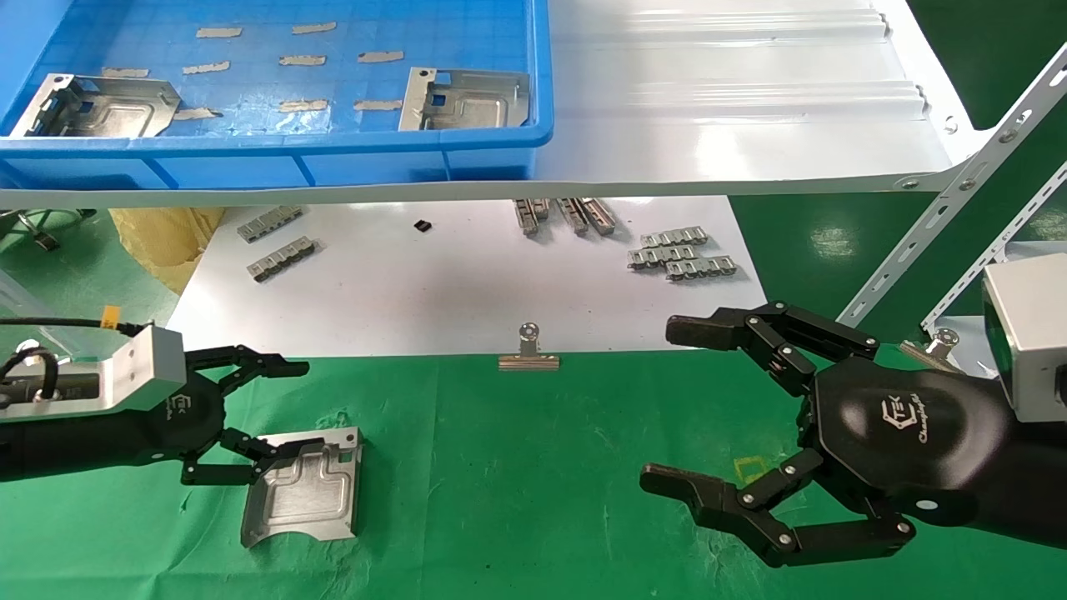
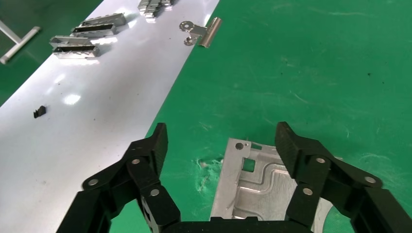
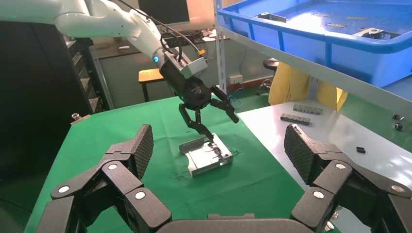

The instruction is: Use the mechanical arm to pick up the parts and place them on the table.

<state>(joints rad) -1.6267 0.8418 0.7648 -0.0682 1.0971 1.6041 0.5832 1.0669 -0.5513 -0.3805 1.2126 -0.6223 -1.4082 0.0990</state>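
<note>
Part [image 1: 304,487] flat on green table [image 1: 517,467], lower left of head frame. Left gripper [image 1: 250,421] spread wide, one finger above the part; looks like release step. Right gripper [image 1: 708,417] spread, empty, lower right. Two parts [image 1: 467,100] left in blue bin [image 1: 292,137], upper left. Next: lift left gripper clear, reach to bin.

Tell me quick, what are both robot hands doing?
Left hand: open, over the metal part on the green table.
Right hand: open, holding nothing.
</note>
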